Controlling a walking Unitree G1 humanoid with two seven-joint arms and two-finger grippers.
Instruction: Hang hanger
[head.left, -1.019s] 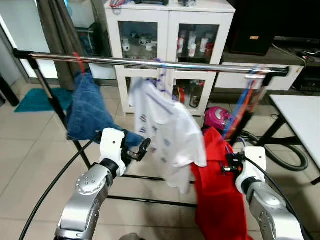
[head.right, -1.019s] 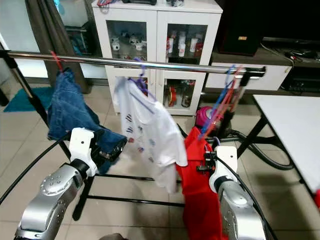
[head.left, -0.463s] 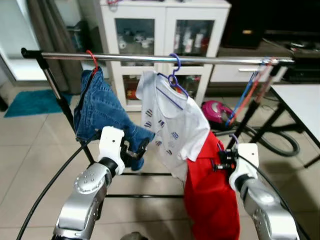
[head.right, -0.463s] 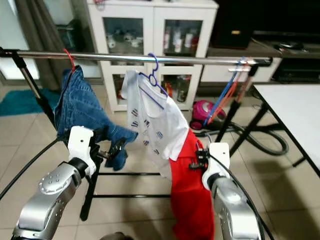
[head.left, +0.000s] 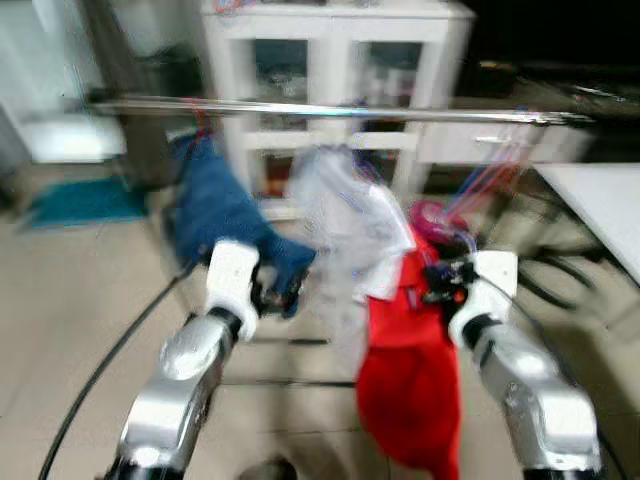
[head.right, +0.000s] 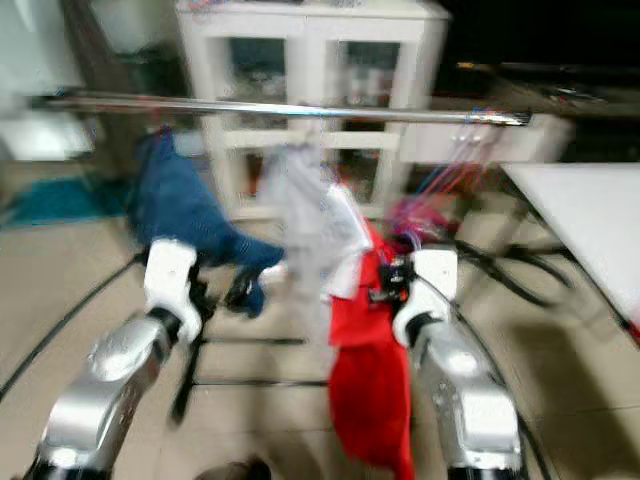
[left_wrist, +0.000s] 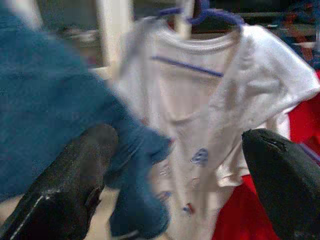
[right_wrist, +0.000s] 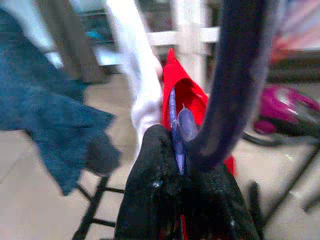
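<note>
Right gripper (right_wrist: 182, 182) jaws tight on purple hanger (right_wrist: 235, 80), red garment (head.left: 405, 370) below.

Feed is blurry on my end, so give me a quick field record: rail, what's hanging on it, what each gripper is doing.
rail: chrome clothes rail, level, across the frame
hanging: blue jeans towards the robot's left; white printed T-shirt on a blue hanger mid-rail
right gripper: shut on purple hanger carrying the red garment, held below the rail, not yet hooked
left gripper: open, holding nothing, near the jeans' hem
image quality: head views motion-blurred
</note>
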